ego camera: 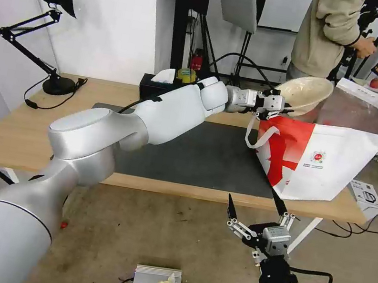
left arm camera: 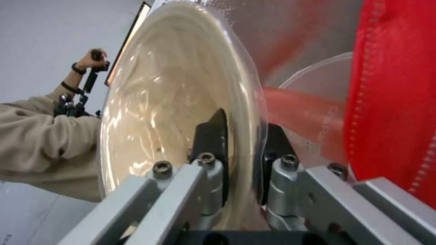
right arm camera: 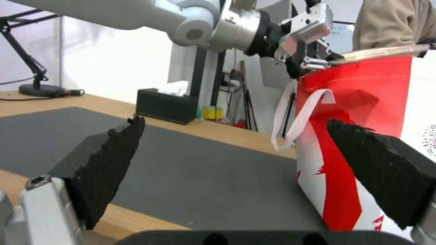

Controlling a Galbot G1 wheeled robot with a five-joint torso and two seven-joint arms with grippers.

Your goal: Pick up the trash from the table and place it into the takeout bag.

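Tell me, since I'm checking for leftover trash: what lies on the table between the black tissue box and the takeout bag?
In the head view, bare dark mat separates the tissue box from the takeout bag; the left arm reaches across above it.

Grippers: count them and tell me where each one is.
2. The left gripper is over the takeout bag, shut on the beige bowl. The right gripper is held open in front of the table's near edge, above table height.

light-wood table (ego camera: 21,133) with dark mat (ego camera: 206,156), takeout bag (ego camera: 335,161), lamp (ego camera: 54,82), tissue box (ego camera: 157,87)
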